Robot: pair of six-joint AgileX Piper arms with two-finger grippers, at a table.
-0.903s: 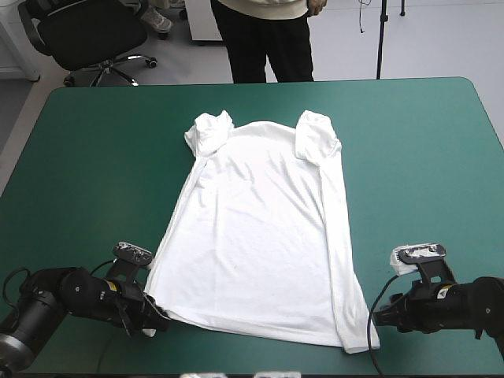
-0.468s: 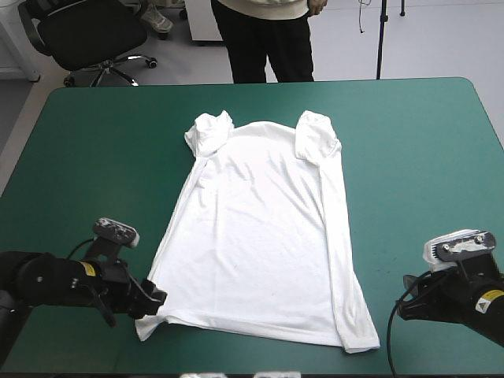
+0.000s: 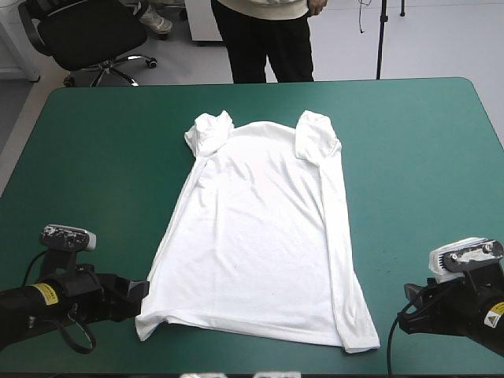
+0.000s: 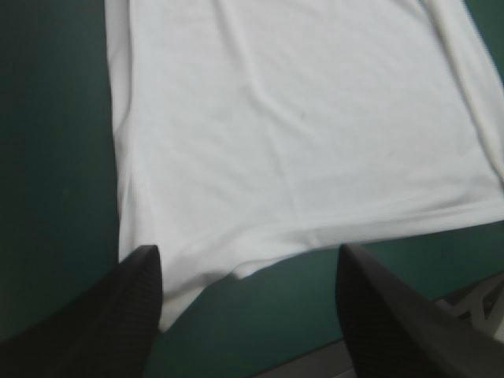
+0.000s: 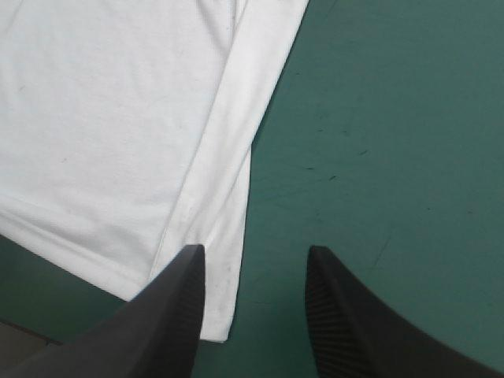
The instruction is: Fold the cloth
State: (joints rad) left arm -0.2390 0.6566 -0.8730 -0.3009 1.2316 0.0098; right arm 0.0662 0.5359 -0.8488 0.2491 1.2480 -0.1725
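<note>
The white T-shirt (image 3: 264, 236) lies spread flat on the teal-green cover, collar toward the far edge, both sleeves folded in, hem toward me. My left gripper (image 3: 140, 290) hovers beside the hem's left corner. In the left wrist view the left gripper (image 4: 248, 252) is open, its black fingers (image 4: 138, 299) wide apart, and the hem corner (image 4: 181, 295) lies flat between them. My right gripper (image 3: 403, 315) hovers just right of the hem's right corner. It too is open (image 5: 256, 250), with the T-shirt's corner (image 5: 224, 299) beside one finger and bare cover between.
The teal-green cover (image 3: 417, 173) stretches bare on both sides of the T-shirt. The table's near edge (image 4: 394, 354) runs close behind both grippers.
My left gripper has opened and risen from the hem's left corner, which now lies flat. The right arm has risen away from the hem's right corner.
</note>
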